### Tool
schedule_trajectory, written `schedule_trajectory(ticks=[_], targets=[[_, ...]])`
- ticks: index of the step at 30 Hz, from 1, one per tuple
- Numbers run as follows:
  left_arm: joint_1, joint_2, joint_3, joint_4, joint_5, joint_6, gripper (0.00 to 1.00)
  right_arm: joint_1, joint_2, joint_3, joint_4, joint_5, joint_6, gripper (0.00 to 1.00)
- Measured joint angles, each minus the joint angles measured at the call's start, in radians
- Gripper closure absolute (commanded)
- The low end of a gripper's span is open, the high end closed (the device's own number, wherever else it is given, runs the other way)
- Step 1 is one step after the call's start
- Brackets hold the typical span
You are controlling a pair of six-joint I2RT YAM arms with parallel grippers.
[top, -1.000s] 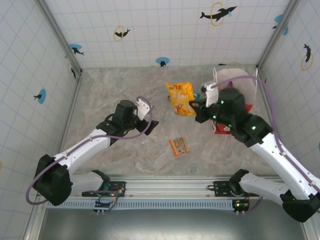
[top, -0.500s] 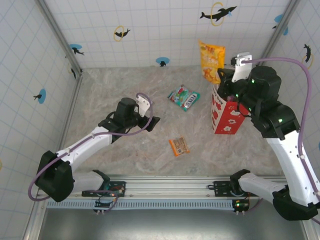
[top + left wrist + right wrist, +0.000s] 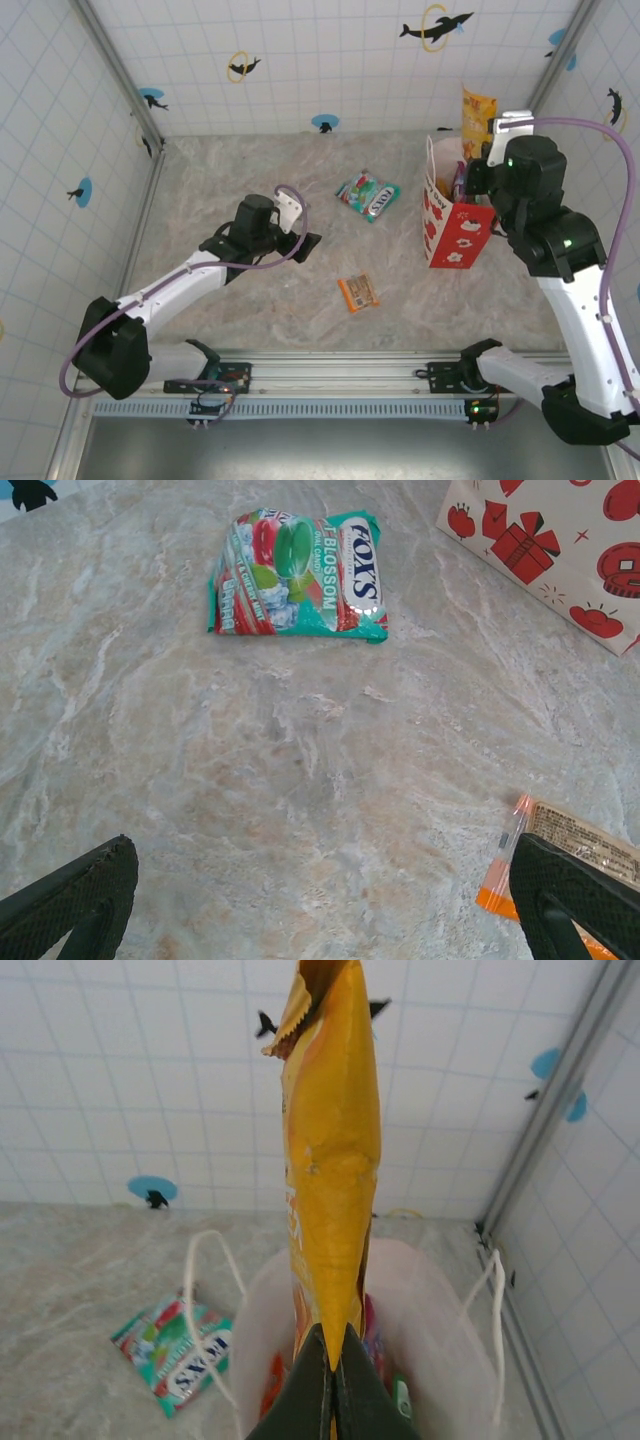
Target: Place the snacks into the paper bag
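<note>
My right pincer (image 3: 330, 1365) is clamped on the yellow-orange pouch (image 3: 332, 1150), seen edge-on over the open paper bag (image 3: 425, 1290); I can't identify the packets inside. My left pincer (image 3: 325, 890) gapes wide above the desk (image 3: 250, 760), one finger cutting off the orange bar (image 3: 575, 845) at lower right. The teal packet (image 3: 298, 575) lies upper centre.

Overhead and both wrist views share the teal packet (image 3: 367, 196).

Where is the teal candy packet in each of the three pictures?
Top external: teal packet mid-table, left of the paper bag.
Left wrist: packet upper middle; bag top right.
Right wrist: packet lower left, beside the bag.
Shared landmark: the paper bag.
</note>
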State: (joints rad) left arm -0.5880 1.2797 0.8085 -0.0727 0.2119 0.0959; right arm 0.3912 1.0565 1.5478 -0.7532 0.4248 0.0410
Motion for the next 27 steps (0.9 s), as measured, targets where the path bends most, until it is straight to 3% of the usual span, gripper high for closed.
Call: schedule_trajectory(ticks=[6, 10, 17, 27], targets=[[0.0, 0.006, 0.011, -0.004, 0.02, 0.001, 0.04, -0.247, 0.127, 0.008, -0.09, -0.232, 0.016, 1.0], [0.0, 0.018, 0.019, -0.016, 0.026, 0.006, 0.04, -0.341, 0.22, 0.024, -0.169, -0.407, 0.034, 1.0], [0.0, 0.045, 0.023, -0.039, 0.042, 0.008, 0.05, -0.415, 0.294, 0.084, -0.26, -0.624, 0.047, 1.0], [0.0, 0.063, 0.046, -0.046, 0.046, 0.009, 0.05, -0.424, 0.434, 0.187, -0.382, -0.678, 0.049, 1.0]])
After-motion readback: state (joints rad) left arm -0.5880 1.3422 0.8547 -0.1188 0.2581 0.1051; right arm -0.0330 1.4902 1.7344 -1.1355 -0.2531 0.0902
